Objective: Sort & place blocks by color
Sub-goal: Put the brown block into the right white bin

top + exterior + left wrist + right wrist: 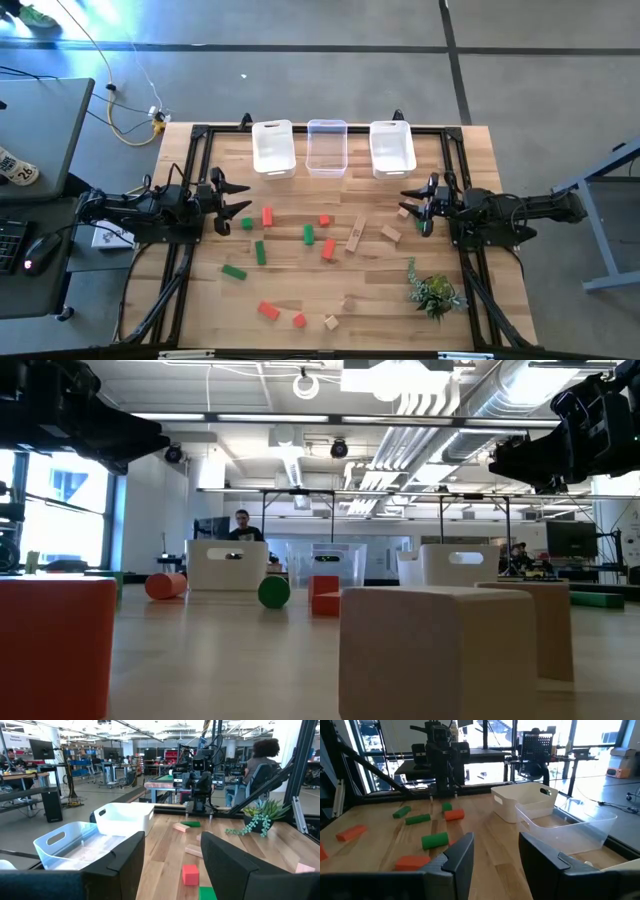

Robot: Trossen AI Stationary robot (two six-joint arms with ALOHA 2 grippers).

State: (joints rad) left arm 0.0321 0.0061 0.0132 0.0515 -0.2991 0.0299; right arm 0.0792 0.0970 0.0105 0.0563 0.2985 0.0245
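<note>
Green, red and tan blocks lie scattered flat on the wooden table [300, 290]: a green piece [247, 223] and a red bar [268, 216] near the left gripper, and tan bars [356, 234] [390, 233] near the right gripper. More red [268, 310] and tan [331, 321] pieces lie toward the near edge. My left gripper [240, 198] [172, 865] hovers open at the table's left side. My right gripper [408, 203] [496, 855] hovers open at the right side. Neither holds anything.
Three bins stand in a row at the far edge: a white one [273, 147], a clear one [327, 147] and another white one [392, 147]. A small green plant [435, 292] sits near the right front corner. A black frame [190, 160] borders the table.
</note>
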